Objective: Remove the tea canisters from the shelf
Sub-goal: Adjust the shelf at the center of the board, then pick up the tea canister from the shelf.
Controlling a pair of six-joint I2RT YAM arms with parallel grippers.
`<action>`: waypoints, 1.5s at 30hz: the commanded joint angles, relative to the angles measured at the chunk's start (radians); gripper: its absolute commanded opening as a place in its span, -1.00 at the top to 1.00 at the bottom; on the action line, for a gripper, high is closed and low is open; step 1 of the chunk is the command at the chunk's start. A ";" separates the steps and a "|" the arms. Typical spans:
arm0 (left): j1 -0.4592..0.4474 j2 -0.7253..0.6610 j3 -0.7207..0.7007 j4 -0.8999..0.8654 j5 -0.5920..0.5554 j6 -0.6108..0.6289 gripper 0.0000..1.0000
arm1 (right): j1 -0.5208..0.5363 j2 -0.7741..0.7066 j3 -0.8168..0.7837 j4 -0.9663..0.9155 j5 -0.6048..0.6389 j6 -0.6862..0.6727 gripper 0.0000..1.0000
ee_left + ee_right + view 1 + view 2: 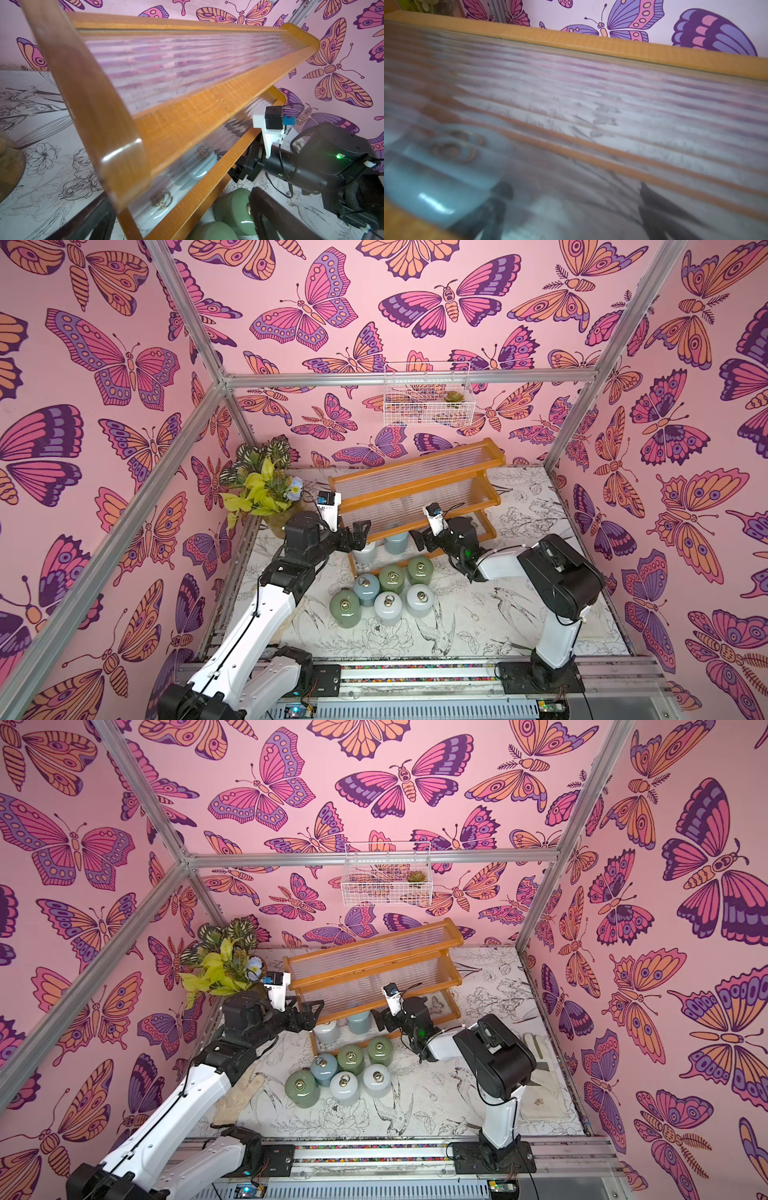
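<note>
The shelf (415, 493) (374, 969) stands at the back of the table. Under its middle tier, on the lowest one, stand a white tea canister (365, 552) (162, 202) and a light blue one (397, 542) (436, 187). Several more canisters, green (345, 608), blue (366, 589) and white (419, 599), are grouped on the table in front. My left gripper (359, 537) (176, 220) is open at the shelf's left end, just above the white canister. My right gripper (417, 541) (571, 207) is open beside the blue canister, holding nothing.
A glass vase of leaves (266, 489) stands just left of the shelf, close behind my left arm. A white wire basket (428, 398) hangs on the back wall. One glove (241, 1094) lies under the left arm and another (540, 1073) by the right wall.
</note>
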 commanded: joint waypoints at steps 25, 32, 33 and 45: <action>0.012 -0.056 -0.015 0.004 -0.016 0.017 -1.00 | -0.118 -0.066 0.092 -0.144 -0.527 0.016 -0.98; 0.012 -0.049 -0.015 0.004 -0.014 0.012 -1.00 | 0.017 -0.086 0.100 -0.219 -0.394 -0.116 -0.98; 0.012 -0.049 -0.014 0.004 -0.014 0.012 -1.00 | 0.042 -0.079 0.103 -0.211 -0.346 -0.139 -0.98; 0.013 -0.081 -0.028 -0.003 -0.014 0.008 -1.00 | 0.119 0.015 0.117 -0.018 0.007 -0.107 -0.98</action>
